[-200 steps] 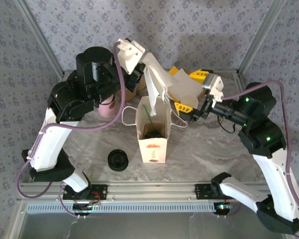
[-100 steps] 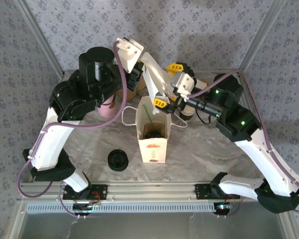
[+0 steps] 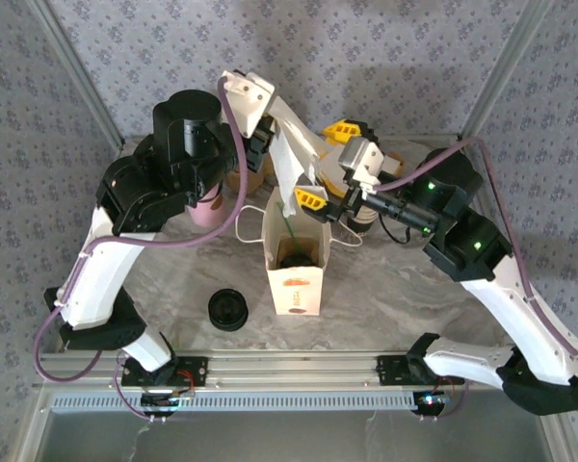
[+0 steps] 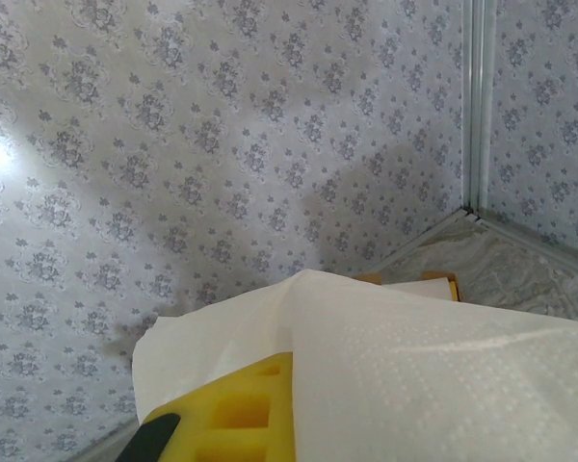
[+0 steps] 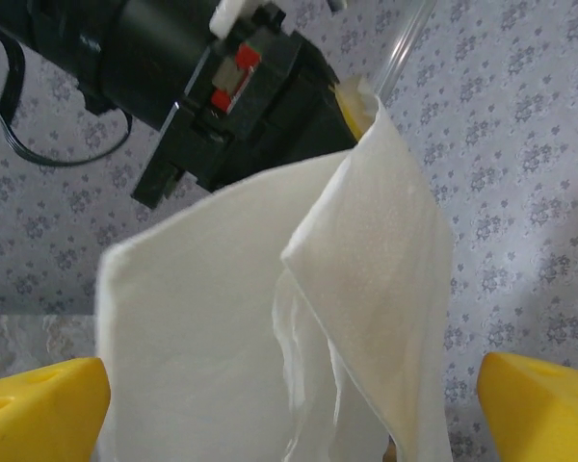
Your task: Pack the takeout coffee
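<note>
A white paper bag [image 3: 295,277] stands open at the table's middle. Inside it I see a round black lid [image 3: 297,258], the top of the takeout coffee, with a thin green stick beside it. Above the bag my left gripper [image 3: 273,133] is shut on a white napkin [image 3: 291,171] that hangs toward the bag's mouth. The left wrist view has one yellow finger [image 4: 233,412] under the napkin [image 4: 433,366]. My right gripper [image 3: 328,166] is open, its yellow fingers on either side of the hanging napkin [image 5: 270,327]. The napkin hangs between the right gripper [image 5: 291,412] fingertips.
A low pile of black lids [image 3: 228,309] lies left of the bag near the front. A pink cup [image 3: 209,210] and a stack of cream cups [image 3: 251,177] stand behind under the left arm. Another cup [image 3: 362,218] sits under the right wrist. Bag handles [image 3: 249,223] stick out sideways.
My right arm has swung left from the table's right side and now brackets the napkin with its open fingers. The left gripper still holds the napkin above the bag.
</note>
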Action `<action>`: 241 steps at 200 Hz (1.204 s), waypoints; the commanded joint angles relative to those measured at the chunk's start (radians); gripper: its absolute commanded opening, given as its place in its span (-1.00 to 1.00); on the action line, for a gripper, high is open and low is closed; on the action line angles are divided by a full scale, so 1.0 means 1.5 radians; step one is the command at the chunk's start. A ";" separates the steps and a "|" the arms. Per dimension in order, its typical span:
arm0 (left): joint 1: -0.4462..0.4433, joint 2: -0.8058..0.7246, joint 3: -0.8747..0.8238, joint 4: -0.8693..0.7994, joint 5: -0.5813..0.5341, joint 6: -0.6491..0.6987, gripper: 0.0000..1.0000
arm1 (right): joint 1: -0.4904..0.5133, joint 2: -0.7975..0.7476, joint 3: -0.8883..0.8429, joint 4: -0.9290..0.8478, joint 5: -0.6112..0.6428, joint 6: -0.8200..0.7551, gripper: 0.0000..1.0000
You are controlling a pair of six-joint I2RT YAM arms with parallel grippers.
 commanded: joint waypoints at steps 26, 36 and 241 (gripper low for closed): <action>0.005 0.012 0.011 0.039 -0.016 -0.003 -1.00 | 0.021 -0.007 -0.031 0.065 0.031 0.073 0.99; 0.005 0.013 0.012 0.039 -0.017 -0.004 -1.00 | 0.029 -0.006 -0.042 0.081 0.046 0.083 0.99; 0.005 0.005 0.026 0.027 -0.030 -0.019 -1.00 | 0.064 -0.003 -0.158 0.249 0.269 0.121 -0.42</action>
